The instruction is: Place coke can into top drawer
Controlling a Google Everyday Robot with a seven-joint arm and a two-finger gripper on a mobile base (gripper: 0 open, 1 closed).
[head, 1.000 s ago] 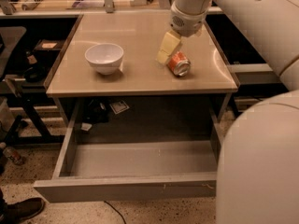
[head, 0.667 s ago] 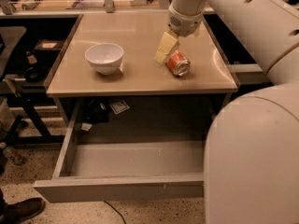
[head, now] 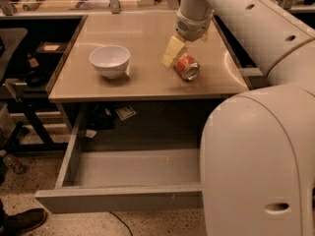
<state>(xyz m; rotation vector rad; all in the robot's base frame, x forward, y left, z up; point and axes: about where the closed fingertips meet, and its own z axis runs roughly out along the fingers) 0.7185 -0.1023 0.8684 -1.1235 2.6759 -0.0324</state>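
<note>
The coke can [head: 187, 67] is lying on its side on the tan tabletop [head: 147, 33], toward the right half and near the front edge, with one silver end facing toward me. It is sitting well outside the top drawer [head: 118, 198].

The gripper [head: 175, 58] is hanging just above and to the left of the can, with a pale yellow part reaching down right beside it, but I cannot tell whether it is touching the can's side. The gripper is open, but I cannot tell whether it is gripping the can. The white arm [head: 236, 9] is coming in from the upper right and bending down over the table.

A white bowl [head: 110, 60] is standing upright on the left half of the table, well apart from the can.

Below the tabletop, the grey top drawer is standing pulled out toward me, showing its plain front panel and a bare grey floor. Behind it, in the shadow under the table, a small card [head: 125, 113] is lying tilted.

The robot's big white body [head: 256, 166] is filling the lower right and covering the drawer's right end. A dark shoe [head: 22, 220] is showing on the speckled floor at the lower left.
</note>
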